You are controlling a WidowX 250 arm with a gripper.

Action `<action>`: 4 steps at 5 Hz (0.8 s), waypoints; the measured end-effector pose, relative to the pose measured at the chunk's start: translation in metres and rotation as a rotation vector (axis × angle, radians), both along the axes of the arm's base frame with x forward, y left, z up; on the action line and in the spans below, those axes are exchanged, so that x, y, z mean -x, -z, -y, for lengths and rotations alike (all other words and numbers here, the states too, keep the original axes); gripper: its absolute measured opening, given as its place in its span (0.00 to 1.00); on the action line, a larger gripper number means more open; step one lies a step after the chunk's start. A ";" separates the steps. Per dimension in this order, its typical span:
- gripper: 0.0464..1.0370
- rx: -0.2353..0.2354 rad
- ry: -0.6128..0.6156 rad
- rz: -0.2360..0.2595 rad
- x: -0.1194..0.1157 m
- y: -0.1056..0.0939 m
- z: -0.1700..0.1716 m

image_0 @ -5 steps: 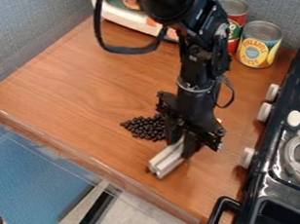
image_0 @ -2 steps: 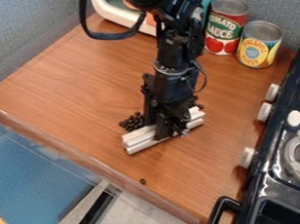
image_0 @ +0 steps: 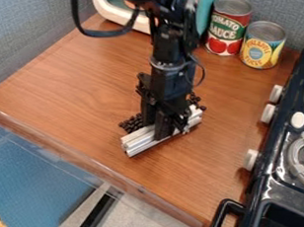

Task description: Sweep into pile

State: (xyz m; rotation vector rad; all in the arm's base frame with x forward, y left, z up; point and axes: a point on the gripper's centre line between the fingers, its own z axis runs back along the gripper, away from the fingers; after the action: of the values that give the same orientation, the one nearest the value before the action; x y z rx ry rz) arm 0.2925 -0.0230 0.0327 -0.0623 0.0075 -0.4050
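Observation:
The black gripper hangs over the middle of the wooden counter, shut on a silver metal bar that lies low along the surface, slanting from lower left to upper right. Small dark beads are gathered along the bar's far side, some at its left end and some near its right end. The gripper and arm hide the beads between these two groups.
A red tomato can and a yellow pineapple can stand at the back. Behind the arm is a white and teal toy appliance. A black stove with knobs borders the counter on the right.
The gripper has moved left and slightly back with the bar, which has turned to lie alongside the beads. A lone bead near the front edge half a second ago is gone from that spot.

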 end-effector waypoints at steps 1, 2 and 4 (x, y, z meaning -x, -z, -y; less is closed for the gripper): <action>0.31 0.050 -0.032 -0.009 -0.001 -0.008 0.006; 0.31 0.111 -0.088 0.002 -0.004 -0.018 0.011; 0.31 0.166 -0.226 0.055 -0.011 -0.016 0.021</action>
State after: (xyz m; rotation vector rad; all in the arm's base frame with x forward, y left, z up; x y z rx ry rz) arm 0.3031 -0.0441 0.0486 -0.2142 -0.0865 -0.1800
